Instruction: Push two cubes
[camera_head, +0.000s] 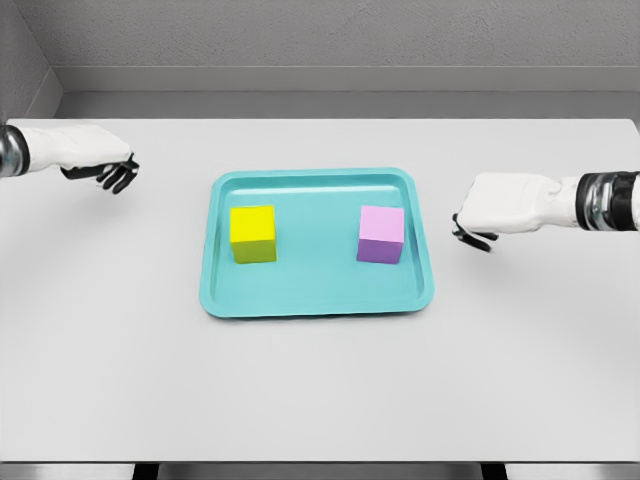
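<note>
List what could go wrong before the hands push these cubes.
1. Both cubes sit inside the tray; its raised rim could stop or tip a cube pushed outward.
2. The left robot hand and right robot hand are outside the tray, so either could hit the rim and shift the tray.
3. Pushed inward, the yellow cube and purple cube could collide.
</note>
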